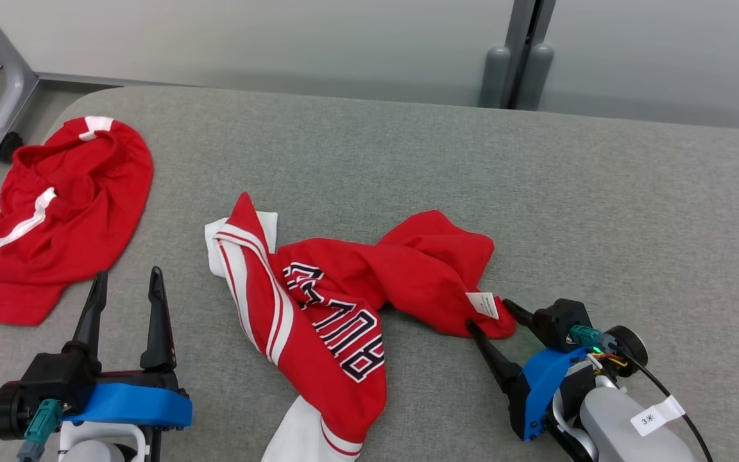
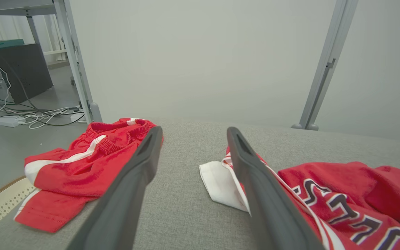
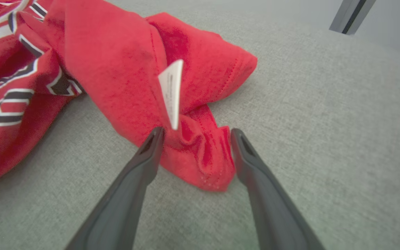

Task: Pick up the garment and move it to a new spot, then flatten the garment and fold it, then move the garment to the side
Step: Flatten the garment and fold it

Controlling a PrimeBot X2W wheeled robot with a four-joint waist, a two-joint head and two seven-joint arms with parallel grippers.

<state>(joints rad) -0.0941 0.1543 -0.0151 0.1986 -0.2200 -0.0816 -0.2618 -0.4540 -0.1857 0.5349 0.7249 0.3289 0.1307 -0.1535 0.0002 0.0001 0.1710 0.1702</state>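
- Dark fingers point(image 3: 141, 166) of the right gripper point(image 1: 489, 314) stand spread, straddling a bunched corner of the red jersey point(image 1: 344, 301) beside its white tag point(image 1: 484, 305).
- Left gripper point(image 1: 128, 273) is open too, holding nothing, between the jersey and the red shorts point(image 1: 68, 212).
- Jersey lies crumpled mid grey cushion point(image 1: 408, 147).

Grey fabric-covered table point(image 1: 446, 167), crumpled red lettered jersey point(image 1: 344, 301) at centre, red white-striped shorts point(image 1: 61, 218) at left edge

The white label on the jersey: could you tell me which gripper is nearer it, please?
Right. The right gripper straddles the jersey fold at the label with open fingers; the left gripper sits beyond the jersey's far end.
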